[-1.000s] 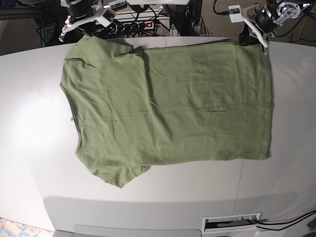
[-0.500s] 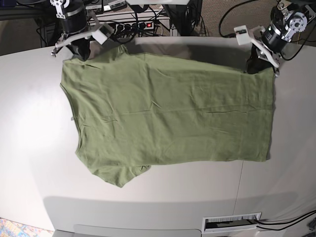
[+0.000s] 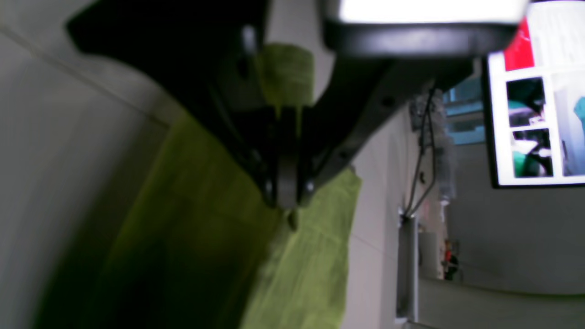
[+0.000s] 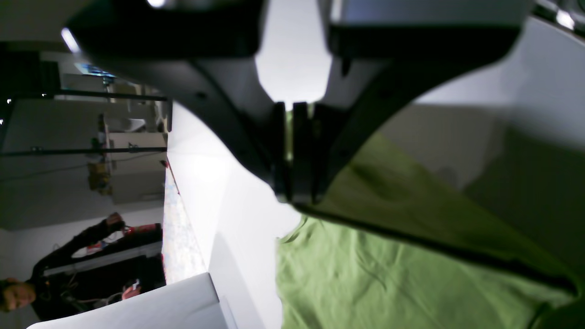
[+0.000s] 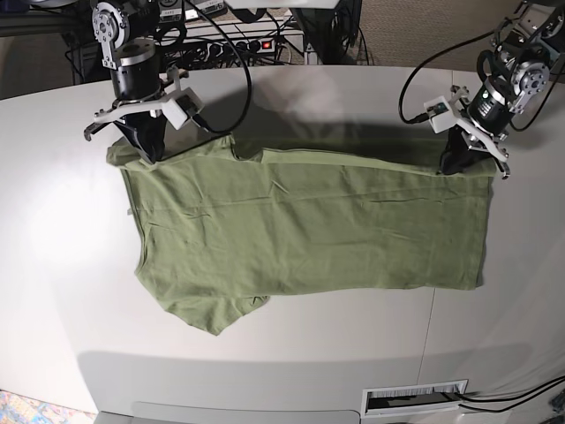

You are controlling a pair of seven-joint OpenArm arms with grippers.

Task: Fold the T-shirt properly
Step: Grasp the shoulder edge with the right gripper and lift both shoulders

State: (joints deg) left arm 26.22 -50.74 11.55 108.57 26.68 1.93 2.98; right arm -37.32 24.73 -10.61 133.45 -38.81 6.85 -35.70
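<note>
Olive T-shirt (image 5: 300, 230) spread flat on white tabletop (image 5: 53, 265), collar end at left, hem at right, one sleeve poking toward near-left. Far edge lifted off tabletop and folded toward near side, forming long crease across width. Right claw (image 5: 146, 146) at far-left, clenched on shoulder corner, cloth pinched between its tips in its wrist view. Left claw (image 5: 463, 163) at far-right, clenched on hem corner, green cloth squeezed between tips. Cables and power strip (image 5: 256, 42) beyond tabletop's far edge
</note>
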